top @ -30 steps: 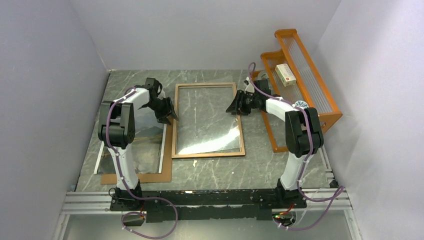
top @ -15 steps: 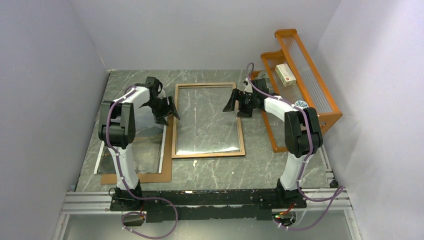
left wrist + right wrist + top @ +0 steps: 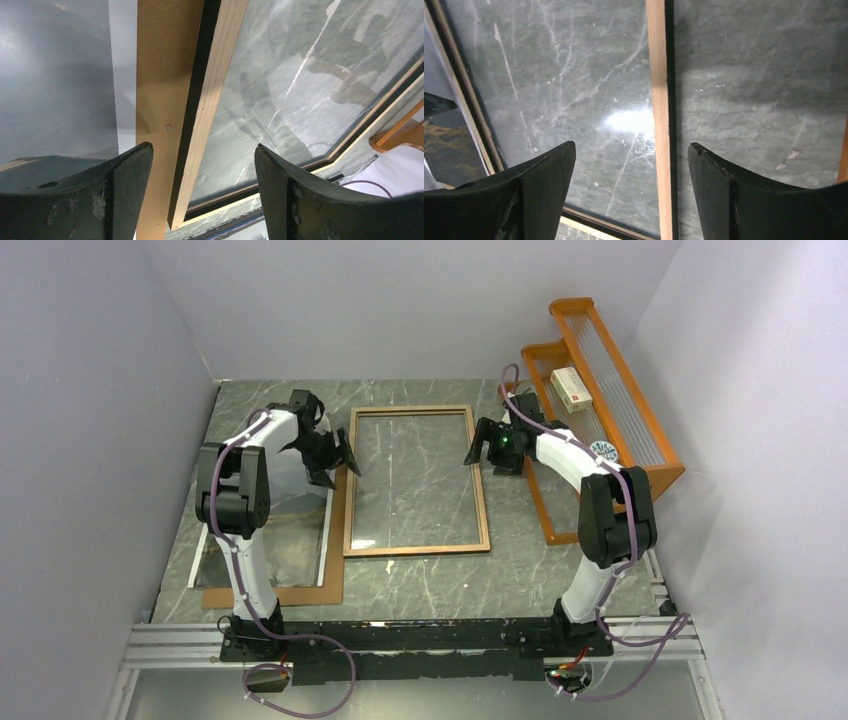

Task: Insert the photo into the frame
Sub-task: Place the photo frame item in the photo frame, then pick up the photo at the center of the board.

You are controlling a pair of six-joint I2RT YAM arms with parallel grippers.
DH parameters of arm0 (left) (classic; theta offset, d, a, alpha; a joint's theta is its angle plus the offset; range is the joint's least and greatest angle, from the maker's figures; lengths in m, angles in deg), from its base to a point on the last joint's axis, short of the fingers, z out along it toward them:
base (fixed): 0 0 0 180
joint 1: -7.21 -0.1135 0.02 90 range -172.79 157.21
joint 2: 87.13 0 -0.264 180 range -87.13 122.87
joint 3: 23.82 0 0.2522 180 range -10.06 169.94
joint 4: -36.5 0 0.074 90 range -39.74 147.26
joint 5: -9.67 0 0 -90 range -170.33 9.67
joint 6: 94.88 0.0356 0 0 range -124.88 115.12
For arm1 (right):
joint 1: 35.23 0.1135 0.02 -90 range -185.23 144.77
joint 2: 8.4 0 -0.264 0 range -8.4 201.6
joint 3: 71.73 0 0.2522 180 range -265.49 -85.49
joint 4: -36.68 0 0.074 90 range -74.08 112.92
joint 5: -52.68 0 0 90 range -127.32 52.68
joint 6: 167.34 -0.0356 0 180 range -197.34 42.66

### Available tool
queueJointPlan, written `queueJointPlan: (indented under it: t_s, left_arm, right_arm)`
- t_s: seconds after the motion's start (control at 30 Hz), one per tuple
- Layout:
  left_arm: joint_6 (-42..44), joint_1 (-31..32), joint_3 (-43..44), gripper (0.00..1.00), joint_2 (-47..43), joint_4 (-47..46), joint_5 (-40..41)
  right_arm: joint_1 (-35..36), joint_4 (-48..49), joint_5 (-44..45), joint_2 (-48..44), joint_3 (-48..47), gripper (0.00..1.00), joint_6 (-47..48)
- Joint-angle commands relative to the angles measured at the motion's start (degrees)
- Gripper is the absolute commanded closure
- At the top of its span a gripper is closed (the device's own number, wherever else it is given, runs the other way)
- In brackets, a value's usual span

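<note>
The frame [image 3: 415,550] lies flat in the middle of the table, light wood back up, with the marble showing through its pane. The photo [image 3: 290,540] lies to its left on a brown backing board [image 3: 300,593], partly hidden by the left arm. My left gripper [image 3: 338,462] is open and empty above the frame's left border [image 3: 215,90], with the photo's grey sky [image 3: 50,75] to its left. My right gripper [image 3: 482,445] is open and empty above the frame's right border [image 3: 656,75]. A dark corner of the photo [image 3: 444,140] shows at the left edge of the right wrist view.
An orange rack [image 3: 600,390] stands at the right wall with a white box [image 3: 571,388] on it. The backing board [image 3: 160,75] lies tight against the frame's left side. Walls close in the table on three sides.
My right gripper has drawn back to the right, from over the pane to the frame's right border. My left gripper shifted slightly. The glare on the pane has shrunk. The frame stays flat.
</note>
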Motion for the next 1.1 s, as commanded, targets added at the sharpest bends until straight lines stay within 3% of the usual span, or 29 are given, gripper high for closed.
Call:
queueJointPlan:
  t_s: [0.0,0.73,1.07]
  left_arm:
    - [0.22,0.05,1.19,0.22,-2.29,0.03,-3.07]
    - [-2.46,3.47,-1.65,0.32,0.85,-6.76,-7.94]
    - [2.14,3.19,2.6,0.18,-4.52,2.56,7.63]
  right_arm:
    - [0.24,-2.83,4.62,-2.01,-0.4,0.16,0.41]
    - [2.96,2.56,3.88,-10.71,7.02,0.25,-5.58]
    - [11.27,6.59,3.33,-11.14,4.29,0.25,-10.98]
